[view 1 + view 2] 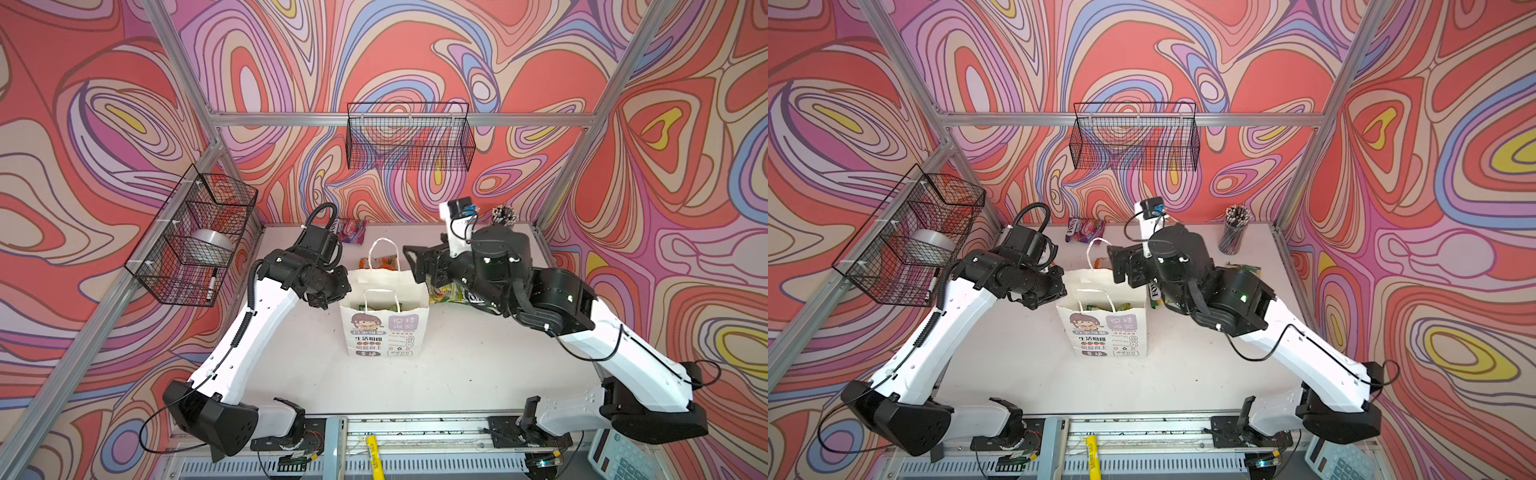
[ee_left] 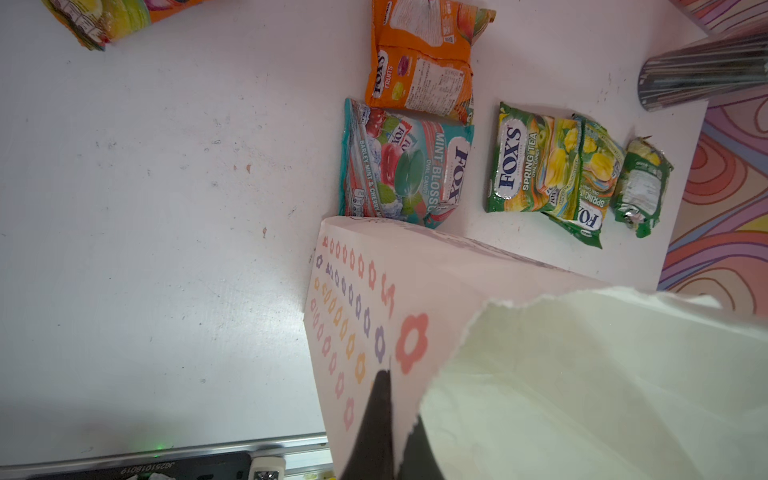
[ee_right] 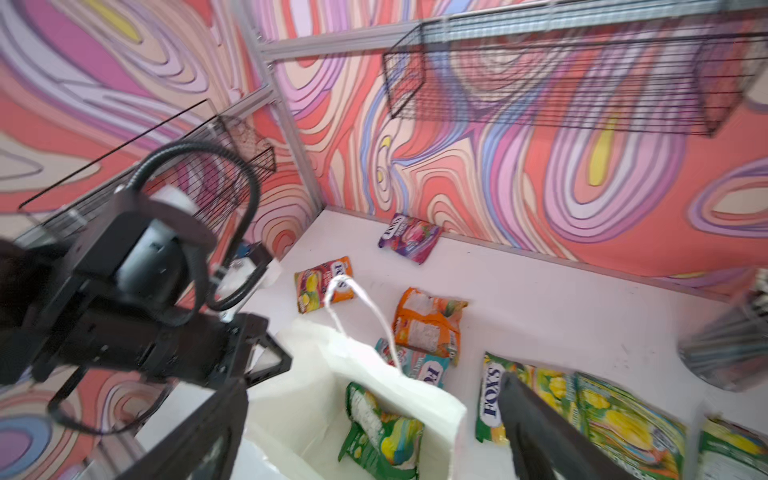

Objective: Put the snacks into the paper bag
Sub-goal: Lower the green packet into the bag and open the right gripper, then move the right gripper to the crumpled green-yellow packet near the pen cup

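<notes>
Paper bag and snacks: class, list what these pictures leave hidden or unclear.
Contents of the paper bag: mostly hidden by its walls in both top views.
Green snacks beside it: partly covered by the right arm in both top views.
Pen cup: blurred, cut by right wrist view's edge.

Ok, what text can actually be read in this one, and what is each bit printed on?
"FOX'S FRUITS": orange packet.
"FOX'S MINT BLOSSO", "BARLEY MINT & CHERRY": teal packet, the endings hidden behind the paper bag.
"FOX'S SPRING TEA OVAL CANDY": green packet beside the teal one.
Chinese print on the paper bag's front: too small to read.
Fine print on the packets' backs: too small.
</notes>
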`<control>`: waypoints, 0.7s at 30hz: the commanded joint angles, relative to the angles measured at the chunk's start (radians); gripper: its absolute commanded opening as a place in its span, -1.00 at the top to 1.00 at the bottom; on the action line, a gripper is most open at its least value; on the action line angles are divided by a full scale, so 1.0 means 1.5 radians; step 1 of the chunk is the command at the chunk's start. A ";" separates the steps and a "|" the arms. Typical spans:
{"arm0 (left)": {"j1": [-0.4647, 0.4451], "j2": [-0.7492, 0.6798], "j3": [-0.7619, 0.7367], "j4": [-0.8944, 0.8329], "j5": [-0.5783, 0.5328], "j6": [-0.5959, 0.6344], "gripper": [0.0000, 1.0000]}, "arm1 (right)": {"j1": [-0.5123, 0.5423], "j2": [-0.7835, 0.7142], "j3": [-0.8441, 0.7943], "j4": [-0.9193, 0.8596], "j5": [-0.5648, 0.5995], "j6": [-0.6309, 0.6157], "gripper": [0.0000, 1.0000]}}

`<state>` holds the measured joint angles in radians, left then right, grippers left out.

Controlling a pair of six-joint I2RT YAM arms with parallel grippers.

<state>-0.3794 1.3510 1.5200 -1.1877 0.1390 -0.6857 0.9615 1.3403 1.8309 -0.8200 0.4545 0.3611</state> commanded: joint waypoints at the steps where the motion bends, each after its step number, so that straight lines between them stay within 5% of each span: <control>1: 0.003 -0.002 0.017 -0.043 -0.022 0.041 1.00 | -0.137 -0.033 -0.029 -0.070 -0.005 0.069 -0.97; 13: 0.002 -0.021 0.001 -0.016 0.003 0.032 1.00 | -0.622 -0.036 -0.394 0.126 -0.258 0.186 -0.97; 21: 0.000 -0.033 -0.014 -0.005 0.024 0.032 1.00 | -0.679 0.108 -0.481 0.272 -0.193 0.148 -0.97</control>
<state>-0.3798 1.3251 1.5112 -1.1969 0.1600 -0.6468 -0.0479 1.4353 1.1069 -0.5388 0.1562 0.6029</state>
